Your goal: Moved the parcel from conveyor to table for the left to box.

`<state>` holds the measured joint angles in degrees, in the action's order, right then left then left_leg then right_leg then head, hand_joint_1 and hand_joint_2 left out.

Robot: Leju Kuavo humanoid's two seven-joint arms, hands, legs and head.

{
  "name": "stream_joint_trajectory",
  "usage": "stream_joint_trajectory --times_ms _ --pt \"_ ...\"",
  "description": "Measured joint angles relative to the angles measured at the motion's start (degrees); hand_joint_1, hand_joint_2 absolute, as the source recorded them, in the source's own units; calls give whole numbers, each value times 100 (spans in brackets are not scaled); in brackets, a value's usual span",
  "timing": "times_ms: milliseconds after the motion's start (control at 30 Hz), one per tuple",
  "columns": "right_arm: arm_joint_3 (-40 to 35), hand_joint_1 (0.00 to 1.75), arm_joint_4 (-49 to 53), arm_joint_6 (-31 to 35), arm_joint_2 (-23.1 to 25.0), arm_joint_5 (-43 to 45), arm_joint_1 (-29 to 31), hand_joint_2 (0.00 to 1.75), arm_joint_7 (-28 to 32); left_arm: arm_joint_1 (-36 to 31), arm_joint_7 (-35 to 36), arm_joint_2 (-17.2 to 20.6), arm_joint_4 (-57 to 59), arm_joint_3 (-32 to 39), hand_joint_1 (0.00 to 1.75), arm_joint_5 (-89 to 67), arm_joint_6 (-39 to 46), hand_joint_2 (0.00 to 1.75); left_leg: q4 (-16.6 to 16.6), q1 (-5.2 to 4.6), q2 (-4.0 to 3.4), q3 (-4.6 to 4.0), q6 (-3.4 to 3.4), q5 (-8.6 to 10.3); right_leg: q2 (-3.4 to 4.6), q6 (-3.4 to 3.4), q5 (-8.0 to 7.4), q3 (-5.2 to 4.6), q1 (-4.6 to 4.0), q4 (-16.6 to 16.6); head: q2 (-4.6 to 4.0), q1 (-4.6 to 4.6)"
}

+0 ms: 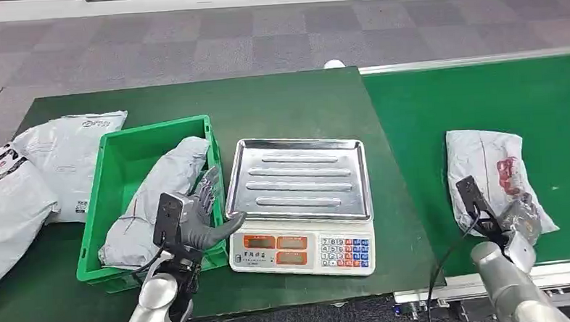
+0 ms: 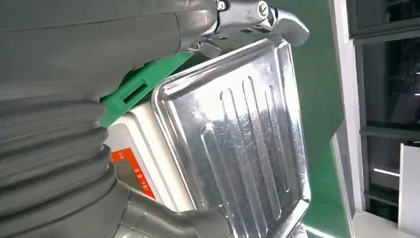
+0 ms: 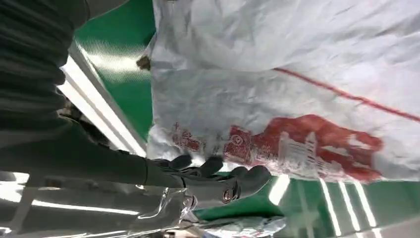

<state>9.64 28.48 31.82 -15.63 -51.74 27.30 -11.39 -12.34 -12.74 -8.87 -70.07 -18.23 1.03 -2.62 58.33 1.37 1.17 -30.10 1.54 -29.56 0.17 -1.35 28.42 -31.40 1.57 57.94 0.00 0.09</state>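
Observation:
A white parcel (image 1: 489,170) with red print lies flat on the green conveyor belt (image 1: 475,94). My right hand (image 1: 515,222) is at its near end. In the right wrist view its dark fingers (image 3: 218,173) curl against the edge of the parcel (image 3: 297,99); whether they grip it I cannot tell. My left hand (image 1: 197,212) hovers with fingers spread and holding nothing, at the right wall of the green box (image 1: 118,150), beside the scale. A grey parcel (image 1: 160,195) lies inside that box. The left wrist view has my left hand (image 2: 124,54) beside the scale tray (image 2: 237,139).
An electronic scale with a steel tray (image 1: 297,178) stands mid-table on the dark green table (image 1: 287,103). Two more white parcels (image 1: 64,163) (image 1: 5,209) lie at the table's left end. The conveyor's metal rail (image 1: 563,272) runs along its near edge.

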Motion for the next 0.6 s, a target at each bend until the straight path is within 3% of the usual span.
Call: stream_joint_trajectory --times_ms 600 --pt "2 0 -428 0 -247 -297 102 175 -275 125 7 -138 -24 -76 0 105 -103 175 0 -1 -1 -1 0 1 1 0 -1 0 1 0 -2 2"
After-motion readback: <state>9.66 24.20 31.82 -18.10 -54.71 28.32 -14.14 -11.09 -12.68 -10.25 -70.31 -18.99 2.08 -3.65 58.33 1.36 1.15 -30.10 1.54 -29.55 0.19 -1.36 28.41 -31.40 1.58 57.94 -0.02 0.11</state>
